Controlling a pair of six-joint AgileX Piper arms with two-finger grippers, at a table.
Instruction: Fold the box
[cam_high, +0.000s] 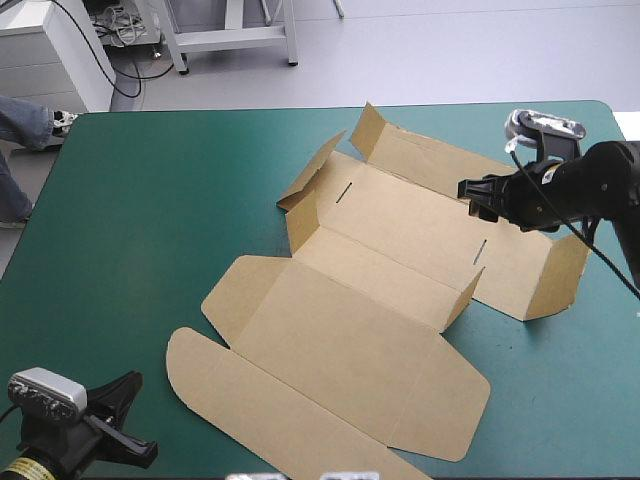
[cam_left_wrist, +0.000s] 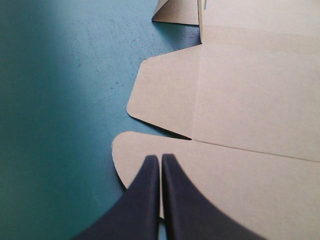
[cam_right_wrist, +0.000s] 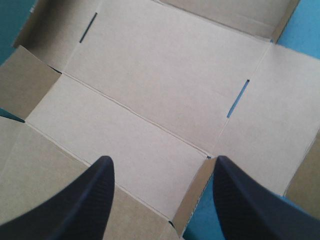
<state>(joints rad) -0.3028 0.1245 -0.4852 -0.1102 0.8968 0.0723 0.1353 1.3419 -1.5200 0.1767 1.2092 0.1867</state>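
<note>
Reaching in from the right edge of the teal-green cover (cam_high: 150, 200), the right gripper (cam_high: 476, 200) hangs above the far right panel of the box (cam_high: 370, 300), fingers about half open and gripping nothing. The left gripper (cam_left_wrist: 161, 159) sits low at the near left corner, fingers pressed together and empty, tips pointing over the box's rounded near flap (cam_left_wrist: 130, 150). The box lies opened out on the cover, from the centre toward the right edge. It is smooth brown board, creased into rectangular panels. Short side flaps (cam_high: 560, 275) stand partly raised, and two narrow slots (cam_right_wrist: 238, 98) are cut in the far panels.
</note>
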